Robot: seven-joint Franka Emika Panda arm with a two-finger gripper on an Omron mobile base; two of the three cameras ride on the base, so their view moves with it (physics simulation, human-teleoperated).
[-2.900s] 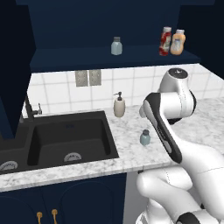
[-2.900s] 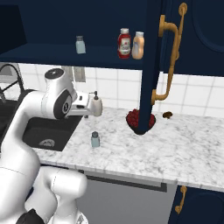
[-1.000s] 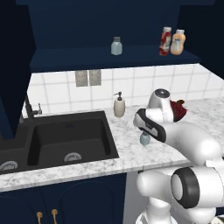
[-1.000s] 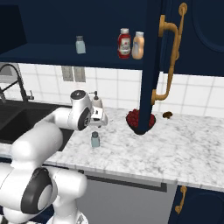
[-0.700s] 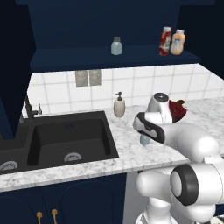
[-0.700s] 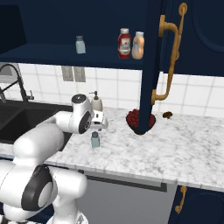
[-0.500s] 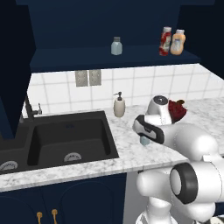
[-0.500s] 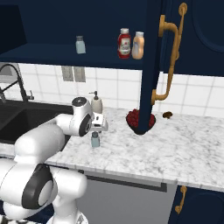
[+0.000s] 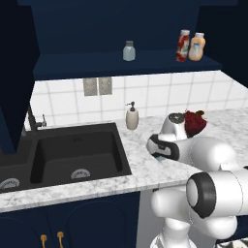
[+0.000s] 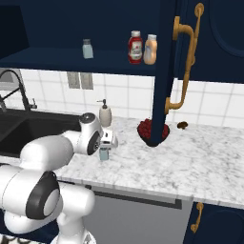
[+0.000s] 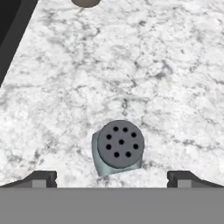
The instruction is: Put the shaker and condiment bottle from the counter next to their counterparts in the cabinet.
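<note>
- We count two shakers: one on the cabinet (image 9: 121,65) shelf, the shelf shaker (image 9: 129,51), and one on the counter (image 9: 97,181), the shaker (image 11: 117,151).
- We count two bottles on the shelf, standing side by side at its right end: the red bottle (image 9: 183,45) on the left, the orange bottle (image 9: 196,46) just to its right, close enough that we cannot tell whether they touch.
- One soap dispenser (image 9: 131,116) stands at the back of the counter, right of the sink (image 9: 63,155).
- One pile of red fruit (image 9: 194,122) lies on the counter further right, behind the arm.
- One cabinet door (image 10: 167,66) hangs open in the right base view, with one brass handle (image 10: 183,62).
- Left to right along the shelf: shelf shaker, a wide gap, red bottle, orange bottle.
- The shaker stands upright, long axis vertical, its grey cap up. In the hand view we look down on the cap and count eight holes.
- In the right base view the shaker (image 10: 104,153) is near the counter's front edge, in front of the dispenser and well left of the fruit.
- The gripper (image 11: 112,177) hangs directly over the shaker, jaws spread wide, one fingertip (image 11: 41,178) on each side and clear of the jar. Nothing is held.
- Both bottles stand upright, caps up.
</note>
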